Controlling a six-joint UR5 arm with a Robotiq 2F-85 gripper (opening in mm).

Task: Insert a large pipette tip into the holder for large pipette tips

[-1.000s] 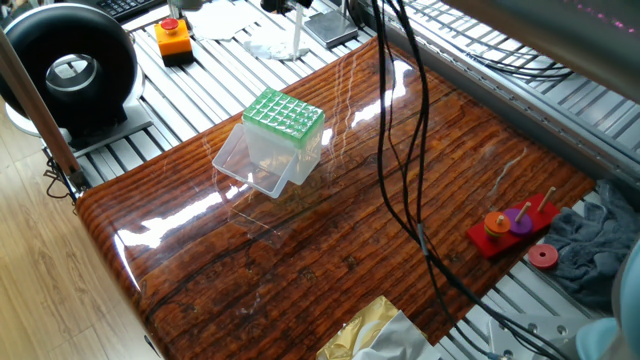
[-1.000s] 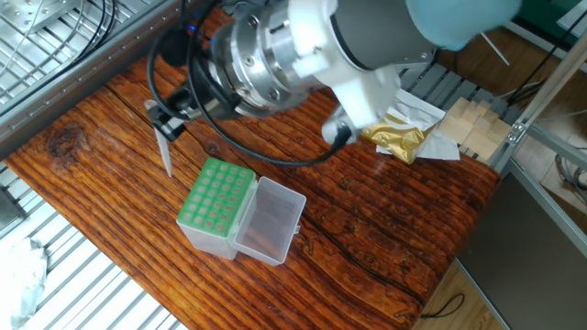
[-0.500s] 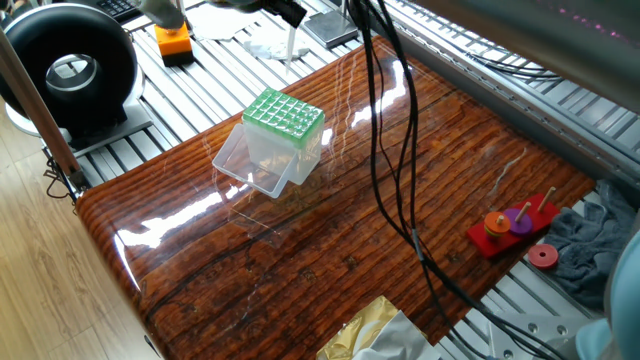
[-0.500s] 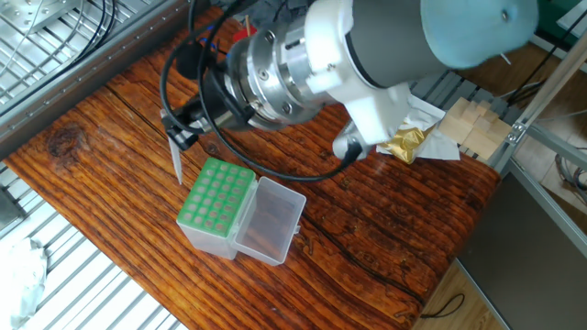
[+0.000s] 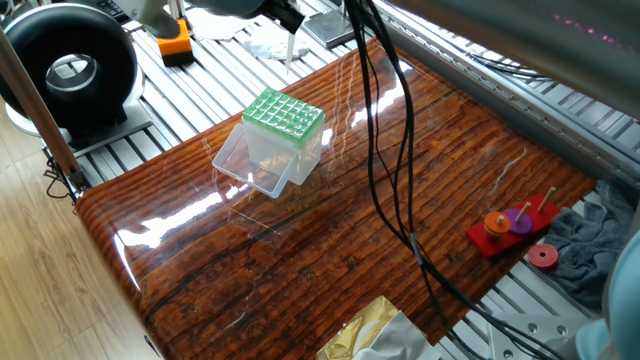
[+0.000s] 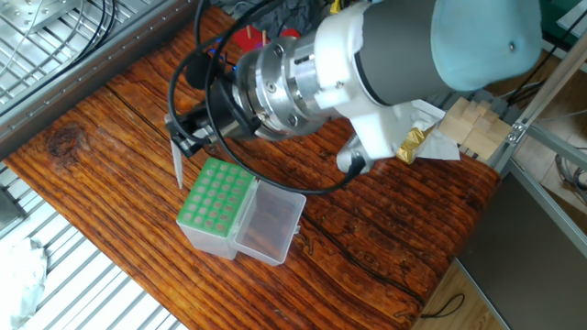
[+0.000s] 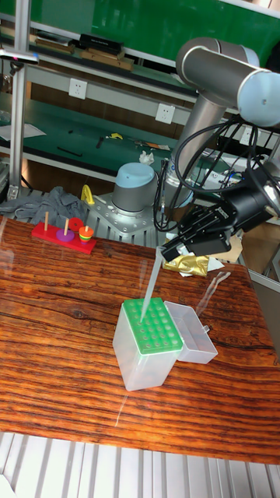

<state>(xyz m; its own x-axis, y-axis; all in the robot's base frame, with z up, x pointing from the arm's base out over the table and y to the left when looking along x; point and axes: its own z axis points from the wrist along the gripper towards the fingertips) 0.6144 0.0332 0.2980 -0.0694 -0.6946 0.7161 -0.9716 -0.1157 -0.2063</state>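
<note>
The pipette tip (image 7: pixel 150 282) is gripped by the pincer (image 7: pixel 165 250) at the holder's (image 7: pixel 153 327) ten o'clock edge; if lowered misaligned, it could strike the green rack.

surface: glossy striped wood table (image 5: pixel 330 240), sits on slotted aluminium frame (image 5: pixel 190 85)
mid-table: holder for large pipette tips (image 5: pixel 275 140), green rack up, clear lid (image 6: pixel 271 220) hinged open, resting on wood
one end: red peg toy (image 5: pixel 512 228), near edge
another edge: gold foil bag (image 6: pixel 399 139)
</note>
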